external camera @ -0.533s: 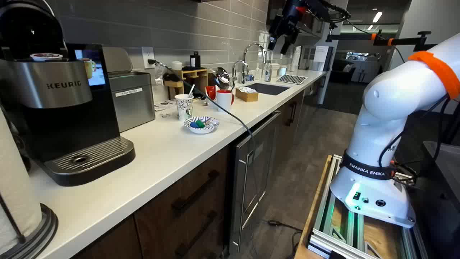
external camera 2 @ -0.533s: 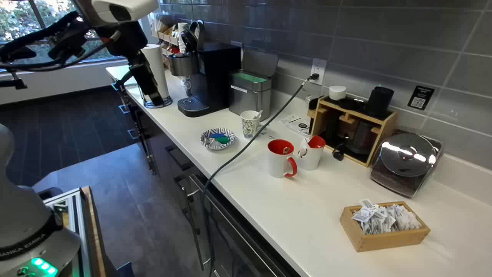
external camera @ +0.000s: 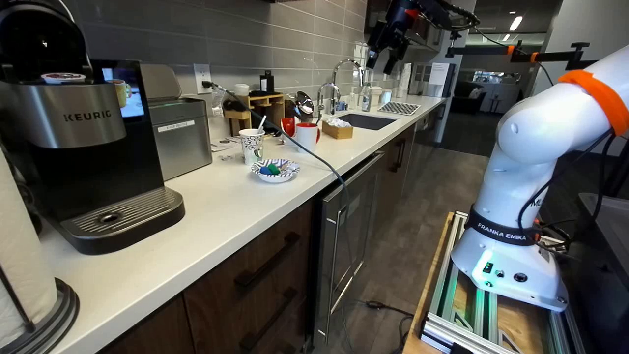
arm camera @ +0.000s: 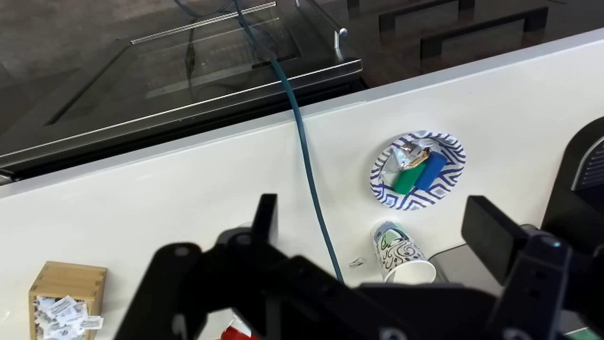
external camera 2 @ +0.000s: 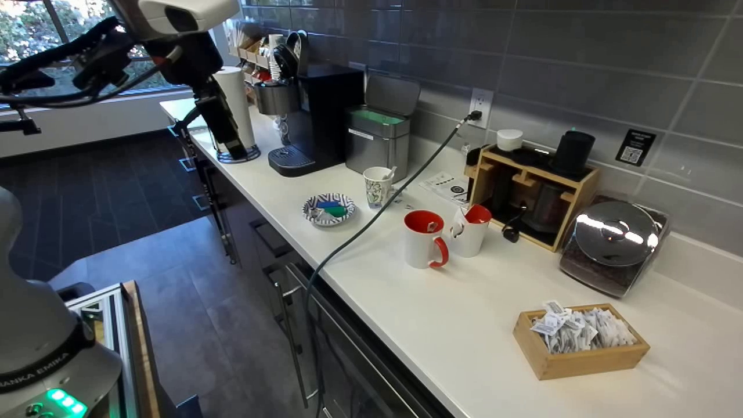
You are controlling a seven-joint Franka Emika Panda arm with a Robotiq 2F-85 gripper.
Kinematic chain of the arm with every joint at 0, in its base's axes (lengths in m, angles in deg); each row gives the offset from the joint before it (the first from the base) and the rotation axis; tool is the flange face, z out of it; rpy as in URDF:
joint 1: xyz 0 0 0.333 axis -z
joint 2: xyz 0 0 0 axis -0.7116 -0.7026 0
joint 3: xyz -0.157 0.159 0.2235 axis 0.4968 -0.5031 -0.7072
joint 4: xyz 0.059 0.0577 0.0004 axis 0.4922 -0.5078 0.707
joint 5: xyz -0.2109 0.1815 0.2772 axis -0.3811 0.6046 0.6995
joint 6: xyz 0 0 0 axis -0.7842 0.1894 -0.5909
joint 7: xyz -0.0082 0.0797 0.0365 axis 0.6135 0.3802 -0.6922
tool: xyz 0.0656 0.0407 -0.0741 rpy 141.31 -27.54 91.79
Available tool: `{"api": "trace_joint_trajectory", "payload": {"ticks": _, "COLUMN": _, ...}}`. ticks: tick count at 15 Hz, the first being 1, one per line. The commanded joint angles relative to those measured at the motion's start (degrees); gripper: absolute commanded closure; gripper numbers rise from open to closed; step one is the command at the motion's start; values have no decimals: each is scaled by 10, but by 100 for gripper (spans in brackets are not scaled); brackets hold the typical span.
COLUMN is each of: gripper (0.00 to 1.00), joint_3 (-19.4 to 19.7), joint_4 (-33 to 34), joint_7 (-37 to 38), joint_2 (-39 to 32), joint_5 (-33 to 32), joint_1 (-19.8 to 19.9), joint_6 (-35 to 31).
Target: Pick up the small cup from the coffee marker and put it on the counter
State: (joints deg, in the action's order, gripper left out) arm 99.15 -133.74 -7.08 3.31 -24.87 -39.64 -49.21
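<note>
Counter point(external camera 2: 441, 313) holds box point(external camera 2: 592, 363) w/ pkts point(external camera 2: 609, 331), bowl point(arm camera: 438, 190) w/ blue/grn pcs point(arm camera: 430, 171), cup point(external camera: 252, 148) w/ stick point(external camera: 262, 123); hand point(arm camera: 373, 217) spread.

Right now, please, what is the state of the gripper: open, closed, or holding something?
Gripper: open, holding nothing; its jaws stand wide apart in the wrist view.

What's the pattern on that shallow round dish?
The shallow round dish has blue zigzags and diamonds on white, clearest in the wrist view.
</note>
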Motion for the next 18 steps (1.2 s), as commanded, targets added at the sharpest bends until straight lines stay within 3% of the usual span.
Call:
{"api": "trace_joint_trajectory", "payload": {"ticks": 1, "gripper": 0, "joint_3": -3, "joint_4": 1, "joint_7": -3, "joint_2": -1, "joint_5": 3, "joint_1": 5, "joint_6": 1}}
{"api": "trace_joint_trajectory", "payload": {"ticks": 7, "gripper": 0, "joint_3": -3, "joint_4": 1, "joint_7": -3, "joint_2": -1, "joint_5": 3, "joint_1": 5, "joint_6": 1}}
{"api": "trace_joint_trajectory", "payload": {"ticks": 11, "gripper": 0, "joint_3": -62, "joint_4": 111, "joint_7": 52, "joint_2": -129, "joint_5": -17, "joint_1": 1, "joint_6": -69}}
{"api": "trace_joint_trajectory", "payload": {"ticks": 14, "gripper": 0, "joint_3": -105, "joint_4": 206, "joint_7": 70, "joint_2": -214, "joint_5": -52, "joint_1": -1, "joint_6": -46}}
{"api": "trace_joint_trajectory", "payload": {"ticks": 18, "gripper": 0, "joint_3": -131, "joint_4": 338, "joint_7": 18, "joint_2": -322, "joint_5": -31, "joint_1": -55, "joint_6": -54}}
